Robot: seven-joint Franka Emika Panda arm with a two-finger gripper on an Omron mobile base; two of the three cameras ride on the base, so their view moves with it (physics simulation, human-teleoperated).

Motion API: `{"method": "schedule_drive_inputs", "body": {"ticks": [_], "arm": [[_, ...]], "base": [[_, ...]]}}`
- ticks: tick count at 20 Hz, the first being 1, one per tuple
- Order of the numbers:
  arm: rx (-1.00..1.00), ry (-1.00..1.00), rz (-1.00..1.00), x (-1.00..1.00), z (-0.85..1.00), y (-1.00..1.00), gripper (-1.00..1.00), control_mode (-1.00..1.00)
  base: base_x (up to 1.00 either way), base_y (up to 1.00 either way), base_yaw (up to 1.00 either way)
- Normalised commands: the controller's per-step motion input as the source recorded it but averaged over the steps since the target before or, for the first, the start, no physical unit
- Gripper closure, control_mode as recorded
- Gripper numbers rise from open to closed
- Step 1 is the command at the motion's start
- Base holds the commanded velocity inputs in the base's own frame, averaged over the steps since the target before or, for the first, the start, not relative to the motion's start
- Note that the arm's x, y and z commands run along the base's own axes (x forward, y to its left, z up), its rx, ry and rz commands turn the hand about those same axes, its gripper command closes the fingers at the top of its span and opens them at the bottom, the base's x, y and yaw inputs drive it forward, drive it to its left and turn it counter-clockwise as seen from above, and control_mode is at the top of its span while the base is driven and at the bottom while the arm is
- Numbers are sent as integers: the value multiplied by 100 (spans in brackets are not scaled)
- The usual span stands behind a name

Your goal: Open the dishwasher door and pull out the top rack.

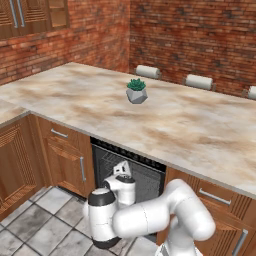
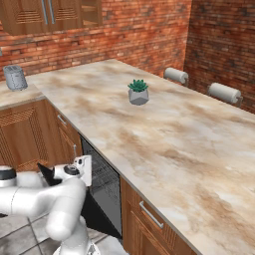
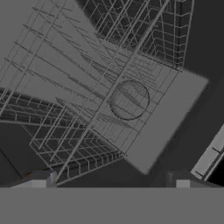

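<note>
The two-finger gripper (image 3: 114, 179) points into the open dishwasher cavity, its two small dark fingertips (image 3: 43, 178) spread wide apart at the bottom of the hand view with nothing between them. Just ahead of them lies the shallow grey wire-grid top rack (image 3: 92, 83), seen at a tilt, with a second wire basket showing below it and a round fitting on the dark grey inner floor behind the wires. Whether the fingers touch any wire cannot be told.

From the base views, the white arm (image 1: 150, 217) is folded low: its elbow bends near the floor and the forearm reaches across toward the dark opening under the marbled beige countertop (image 1: 190, 125), the hand at the mouth of the opening. The rack's wires (image 2: 102, 179) show inside the cavity. The flat black dishwasher door is partly hidden behind the arm.

On the counter stands one small green succulent in a grey faceted pot (image 1: 136, 91). Along the counter's far edge show three white stool backs (image 1: 199, 82). One grey toaster (image 2: 15, 77) sits at the far left counter.
</note>
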Motion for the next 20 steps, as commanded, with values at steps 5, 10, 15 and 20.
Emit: {"method": "schedule_drive_inputs", "body": {"ticks": [5, 10, 15, 20], "arm": [[-19, 1, 0, 1, -7, 12, -100, -100], [-16, 3, 0, 21, -7, 0, -100, -100], [-11, 3, 0, 31, -4, 0, -100, -100], [-7, 6, 0, 29, -3, 0, -100, -100]], "base": [[0, 0, 0], [0, 0, 0], [0, 0, 0], [0, 0, 0]]}}
